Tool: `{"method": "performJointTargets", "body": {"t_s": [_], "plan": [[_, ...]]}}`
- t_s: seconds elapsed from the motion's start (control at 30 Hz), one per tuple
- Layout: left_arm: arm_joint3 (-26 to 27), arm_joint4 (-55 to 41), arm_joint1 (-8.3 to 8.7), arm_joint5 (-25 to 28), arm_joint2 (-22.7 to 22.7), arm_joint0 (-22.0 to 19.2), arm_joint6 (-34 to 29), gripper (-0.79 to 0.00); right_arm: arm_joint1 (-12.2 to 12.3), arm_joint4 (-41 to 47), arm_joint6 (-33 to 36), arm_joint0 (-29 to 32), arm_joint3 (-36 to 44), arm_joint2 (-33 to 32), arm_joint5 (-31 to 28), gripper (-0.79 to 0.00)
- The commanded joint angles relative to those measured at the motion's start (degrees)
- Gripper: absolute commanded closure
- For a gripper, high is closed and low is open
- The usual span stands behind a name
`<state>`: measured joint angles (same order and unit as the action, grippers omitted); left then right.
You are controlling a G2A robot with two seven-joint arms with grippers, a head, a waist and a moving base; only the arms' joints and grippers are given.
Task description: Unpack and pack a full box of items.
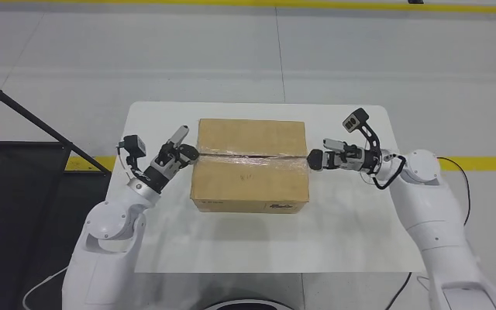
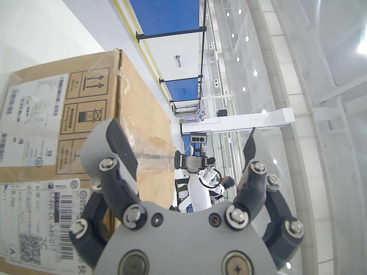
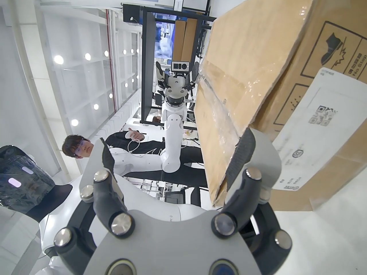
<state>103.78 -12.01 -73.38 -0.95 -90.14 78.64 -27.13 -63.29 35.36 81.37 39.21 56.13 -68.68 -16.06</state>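
A closed brown cardboard box (image 1: 250, 164) stands mid-table, its top seam sealed with clear tape (image 1: 256, 157). My left gripper (image 1: 184, 149) hovers at the box's left end, level with the taped seam, open and holding nothing. In the left wrist view the left gripper (image 2: 189, 150) has one finger in front of the box's labelled end (image 2: 71, 133), at its top edge. My right gripper (image 1: 316, 160) sits at the box's right end, at the seam. The right gripper (image 3: 175, 158) is open in its own wrist view, one finger beside the box's top edge (image 3: 246, 92).
The white table (image 1: 341, 232) has free surface in front of the box and at both sides. Grey floor with a yellow line (image 1: 465, 163) lies beyond the table's edges. A dark frame (image 1: 31, 116) stands to the left.
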Motion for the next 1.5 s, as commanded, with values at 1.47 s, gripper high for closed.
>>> {"method": "performJointTargets", "body": {"t_s": [1.47], "plan": [[6.5,-2.4,1.58,2.1,-7.1,5.1,3.3,-0.785,2.5,6.0,-3.9,-0.6,-13.9,-10.6,-10.8,-0.785]]}}
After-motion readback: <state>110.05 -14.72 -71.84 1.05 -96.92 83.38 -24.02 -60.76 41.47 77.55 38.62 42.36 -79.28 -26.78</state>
